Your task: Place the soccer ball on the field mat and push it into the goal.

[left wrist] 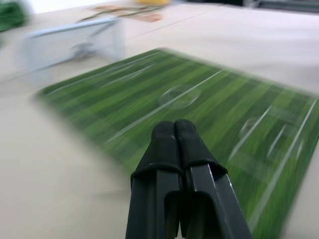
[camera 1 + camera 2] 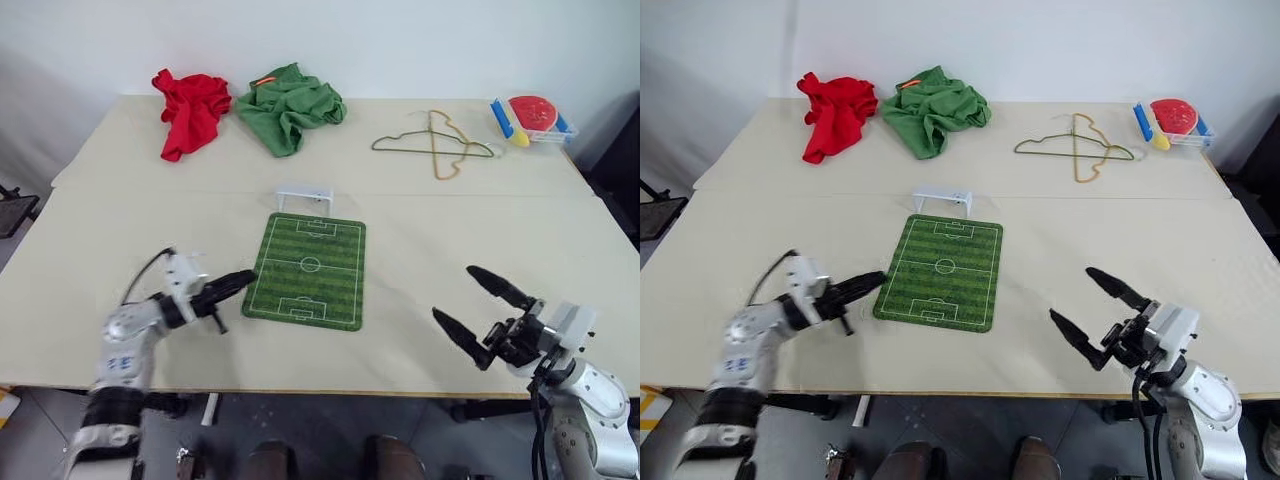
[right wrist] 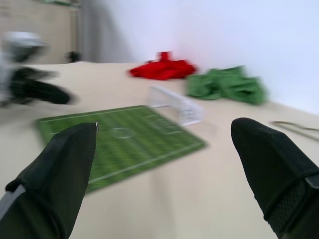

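Field mat point(image 2: 308, 270): flat on the table point(image 2: 90, 230), near edge just beside the left gripper point(image 2: 238, 281), whose fingers are pressed together on nothing; right gripper point(image 2: 478, 309) well off the mat's right side, fingers spread wide and empty. Goal point(image 2: 304, 197): upright at the mat's far end. Soccer ball: cannot be made out on mat or in goal, so progress cannot be judged
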`<state>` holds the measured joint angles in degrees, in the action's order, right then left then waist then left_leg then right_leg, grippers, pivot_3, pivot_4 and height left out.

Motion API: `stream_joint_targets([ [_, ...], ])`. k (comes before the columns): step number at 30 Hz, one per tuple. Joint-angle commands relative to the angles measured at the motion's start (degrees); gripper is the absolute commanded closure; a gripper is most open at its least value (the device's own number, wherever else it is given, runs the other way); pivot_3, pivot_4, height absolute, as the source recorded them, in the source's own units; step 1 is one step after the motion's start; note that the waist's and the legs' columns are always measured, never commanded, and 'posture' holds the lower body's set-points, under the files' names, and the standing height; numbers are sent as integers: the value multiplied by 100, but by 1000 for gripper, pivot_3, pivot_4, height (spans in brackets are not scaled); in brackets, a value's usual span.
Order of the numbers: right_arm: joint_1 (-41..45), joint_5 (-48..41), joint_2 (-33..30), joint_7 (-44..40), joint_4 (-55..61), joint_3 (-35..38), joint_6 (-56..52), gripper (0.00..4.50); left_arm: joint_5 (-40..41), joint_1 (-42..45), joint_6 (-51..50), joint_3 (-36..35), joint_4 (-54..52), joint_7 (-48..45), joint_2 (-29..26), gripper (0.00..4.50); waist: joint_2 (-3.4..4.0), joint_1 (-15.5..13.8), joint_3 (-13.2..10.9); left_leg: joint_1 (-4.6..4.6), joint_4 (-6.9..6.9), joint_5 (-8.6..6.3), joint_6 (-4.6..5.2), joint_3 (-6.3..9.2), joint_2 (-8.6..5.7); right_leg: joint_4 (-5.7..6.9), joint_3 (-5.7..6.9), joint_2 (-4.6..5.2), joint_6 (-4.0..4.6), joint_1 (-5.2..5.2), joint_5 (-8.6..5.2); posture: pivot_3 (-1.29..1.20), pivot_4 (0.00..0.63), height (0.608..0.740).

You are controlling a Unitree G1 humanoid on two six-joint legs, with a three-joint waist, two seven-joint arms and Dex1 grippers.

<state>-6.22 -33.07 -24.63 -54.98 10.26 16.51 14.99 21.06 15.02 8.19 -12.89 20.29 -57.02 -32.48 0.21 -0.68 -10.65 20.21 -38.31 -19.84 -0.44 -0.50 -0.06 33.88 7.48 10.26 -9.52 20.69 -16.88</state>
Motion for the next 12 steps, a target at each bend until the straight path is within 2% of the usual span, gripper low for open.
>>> stream_joint_targets([
  [1,82,51,107,74,-58,70,290,0,223,-482,-92,-553,-429,198,-273,4483,0,-1,0,0,1,0,0,-1,0,-1,-1,0,0,0,0,0,150,740],
  [6,177,103,104,-4,-244,4,433,0,325,-1136,-252,-1236,-816,722,-482,4483,1,-50,-1,0,2,-2,2,1,-1,-1,-1,3,0,1,0,0,150,740],
  [12,355,14,-120,-268,-451,19,361,0,426,-1721,-363,-1527,-1424,816,-509,4483,1,-54,-1,0,3,-2,1,-3,-1,-1,-4,3,0,1,0,0,150,740],
])
